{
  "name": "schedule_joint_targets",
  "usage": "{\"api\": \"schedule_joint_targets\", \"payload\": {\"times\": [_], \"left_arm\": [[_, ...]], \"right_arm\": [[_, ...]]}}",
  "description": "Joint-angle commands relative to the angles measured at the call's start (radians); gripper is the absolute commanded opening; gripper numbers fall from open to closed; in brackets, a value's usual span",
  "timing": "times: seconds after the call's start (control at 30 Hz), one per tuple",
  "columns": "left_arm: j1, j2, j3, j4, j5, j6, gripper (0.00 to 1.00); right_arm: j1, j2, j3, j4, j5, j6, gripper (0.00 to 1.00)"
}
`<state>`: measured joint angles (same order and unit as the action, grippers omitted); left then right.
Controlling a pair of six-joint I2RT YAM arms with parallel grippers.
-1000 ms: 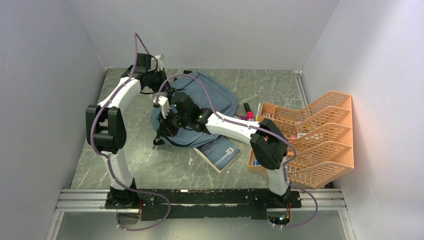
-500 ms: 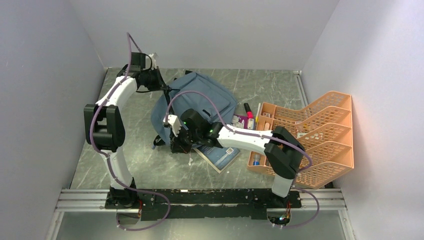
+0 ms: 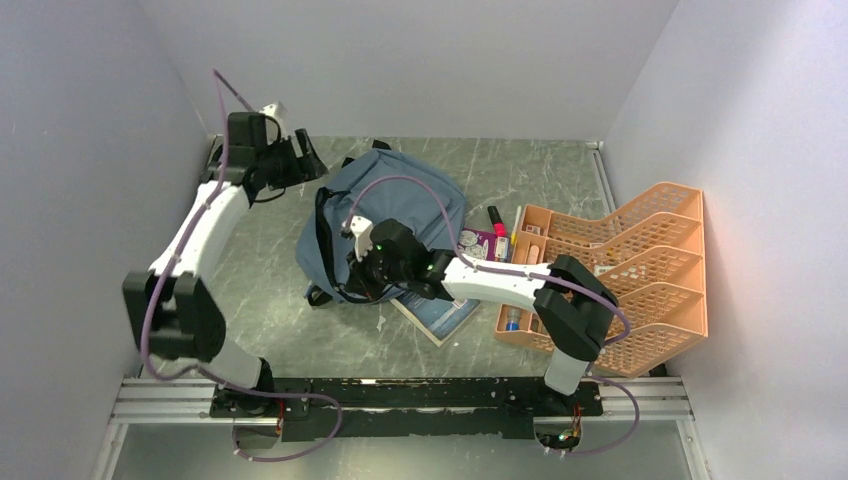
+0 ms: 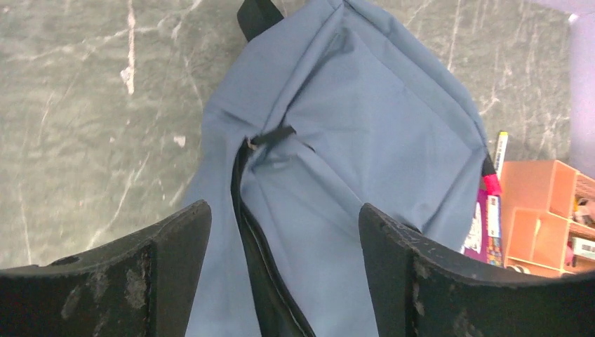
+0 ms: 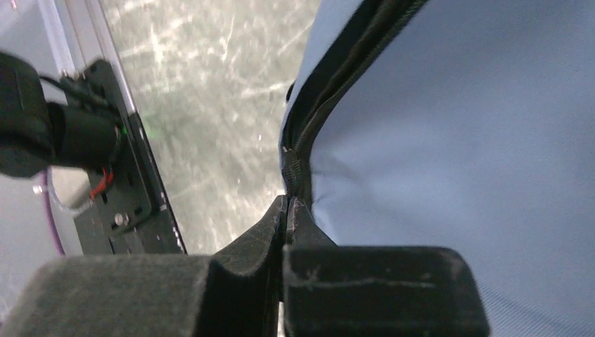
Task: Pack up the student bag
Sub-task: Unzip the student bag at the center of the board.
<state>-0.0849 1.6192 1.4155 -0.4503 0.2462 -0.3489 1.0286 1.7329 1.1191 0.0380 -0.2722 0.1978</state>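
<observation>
Right, so the student bag (image 3: 400, 210) lies slumped mid-table (image 3: 270, 320), w/ its near corner over a book (image 3: 440, 308) and the orange tray (image 3: 640, 260) off to its right. The left tool (image 3: 305, 160) hangs above the bag's far-left side, jaws wide apart w/ nothing between them. From its own camera the zip (image 4: 245, 203) runs down the middle of the view, partly gaping, w/ its pull tab (image 4: 272, 135) lying flat on the cloth. The right tool (image 5: 288, 210) is closed tight, tips pressed at the near end of that zip seam; whether it's pinching a bit of tape or just resting there, can't tell. My read: the step in hand is opening the main compartment, i.e. nothing's packed yet. To do it well, the left tool prob. needs to drop squarely on the bag's left edge and nip the cloth there. It should then draw that edge aside to widen the opening, while the right tool anchors the seam end so the soft bag doesn't bunch or slide. Risk: dragging the book along.
</observation>
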Motion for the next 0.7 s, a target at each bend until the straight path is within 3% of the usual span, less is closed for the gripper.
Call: {"api": "schedule_joint_targets", "payload": {"times": [0.0, 0.13, 0.4, 0.67], "left_arm": [[0.008, -0.180, -0.134, -0.055, -0.098, -0.080, 0.81], [0.008, -0.318, -0.284, -0.142, -0.162, -0.140, 0.81], [0.008, -0.554, -0.552, -0.166, -0.118, -0.272, 0.73], [0.008, -0.572, -0.623, -0.111, -0.122, -0.317, 0.70]], "right_arm": [[-0.033, -0.019, -0.007, 0.166, 0.035, 0.104, 0.00], [-0.062, 0.003, 0.013, 0.199, -0.010, 0.131, 0.00], [-0.074, 0.031, 0.040, 0.204, -0.049, 0.129, 0.00], [-0.076, 0.043, 0.042, 0.209, -0.072, 0.133, 0.00]]}}
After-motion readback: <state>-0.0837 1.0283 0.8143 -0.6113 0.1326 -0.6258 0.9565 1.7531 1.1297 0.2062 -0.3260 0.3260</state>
